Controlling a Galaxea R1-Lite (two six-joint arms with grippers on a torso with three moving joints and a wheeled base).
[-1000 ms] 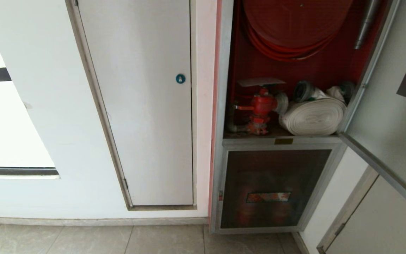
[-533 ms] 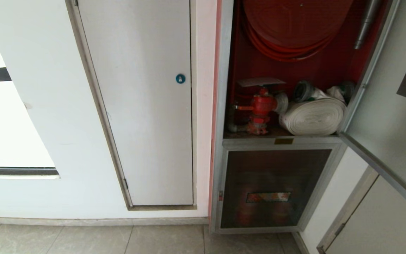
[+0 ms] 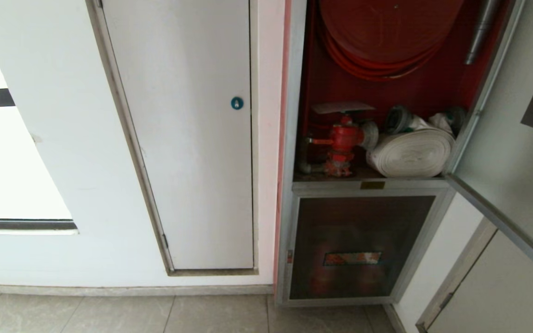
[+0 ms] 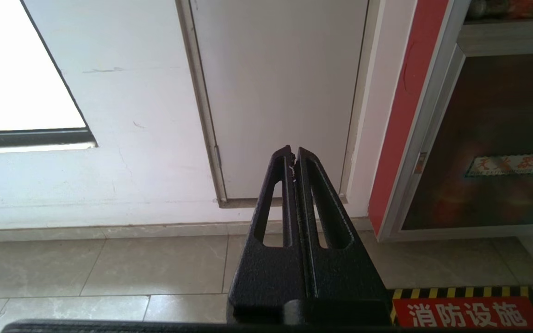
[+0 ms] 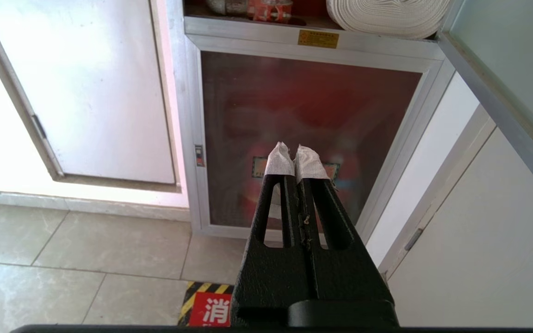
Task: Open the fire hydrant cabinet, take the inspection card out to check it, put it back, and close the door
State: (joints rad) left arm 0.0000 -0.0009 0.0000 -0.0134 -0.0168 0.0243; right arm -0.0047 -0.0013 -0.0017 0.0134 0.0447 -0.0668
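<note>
Silver aluminium-framed glass door swung open | pale grey flat card laid level atop red valve, above right tool | both tools pressed together, empty, left tool farther

The cabinet's shelf carries the red valve; the rolled white hose lies just beside that valve, toward the open door.
</note>
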